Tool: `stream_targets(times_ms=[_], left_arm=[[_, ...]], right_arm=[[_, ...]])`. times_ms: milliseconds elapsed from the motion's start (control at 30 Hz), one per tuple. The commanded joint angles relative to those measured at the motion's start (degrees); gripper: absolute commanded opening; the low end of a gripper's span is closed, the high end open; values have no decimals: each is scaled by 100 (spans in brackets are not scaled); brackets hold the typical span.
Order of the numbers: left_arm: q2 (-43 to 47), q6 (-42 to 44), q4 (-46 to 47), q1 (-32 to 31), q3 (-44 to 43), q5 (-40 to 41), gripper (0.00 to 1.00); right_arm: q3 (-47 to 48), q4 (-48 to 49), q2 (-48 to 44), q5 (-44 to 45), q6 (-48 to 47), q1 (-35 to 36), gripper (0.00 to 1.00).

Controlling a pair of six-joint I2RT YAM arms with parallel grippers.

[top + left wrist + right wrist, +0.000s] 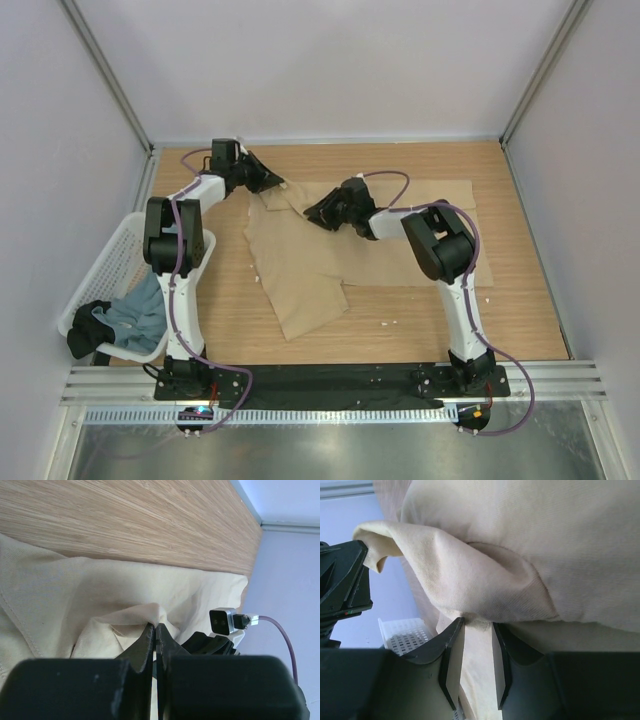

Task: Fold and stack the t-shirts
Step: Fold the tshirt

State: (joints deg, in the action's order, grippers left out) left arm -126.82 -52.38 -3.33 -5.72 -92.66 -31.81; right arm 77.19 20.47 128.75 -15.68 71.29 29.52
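The left gripper (156, 629) pinches the tan shirt and the right gripper (476, 628) is closing on it.
The tan shirt lies spread in the middle of the wooden table (430, 312). The left gripper is squeezed tight on a fold at the shirt's 11 o'clock corner. The right gripper is closing on a fold near 12 o'clock, close by. The grey-blue shirt (140, 310) sits bunched in the white basket (112, 252) at the table's 8 o'clock side.

Wooden table, one shirt on it.
You see the light wood table (400, 330) carrying a rumpled tan t-shirt (300, 270), spread from its middle toward the far right; a white mesh basket (110, 252) sits tilted at its left edge.
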Motion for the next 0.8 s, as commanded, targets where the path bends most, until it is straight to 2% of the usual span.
stream_targets(times_ms=[0,133,233,433,467,767], left_arm=[[123,-18,219,27,-24,-150,0],[149,-18,254,27,38,-159,0],[149,-27,272,27,64,-167,0],[184,0,280,27,117,-202,0],[193,17,263,27,126,-194,0],[465,184,-228,27,318,-299,0]], right_arm=[[357,-147,115,285,140,45,34],[709,-719,203,390,35,142,33],[798,-851,221,496,34,221,29],[859,-992,203,584,-35,230,8],[877,-1018,195,584,-79,230,2],[903,-1870,-560,497,-800,160,1]])
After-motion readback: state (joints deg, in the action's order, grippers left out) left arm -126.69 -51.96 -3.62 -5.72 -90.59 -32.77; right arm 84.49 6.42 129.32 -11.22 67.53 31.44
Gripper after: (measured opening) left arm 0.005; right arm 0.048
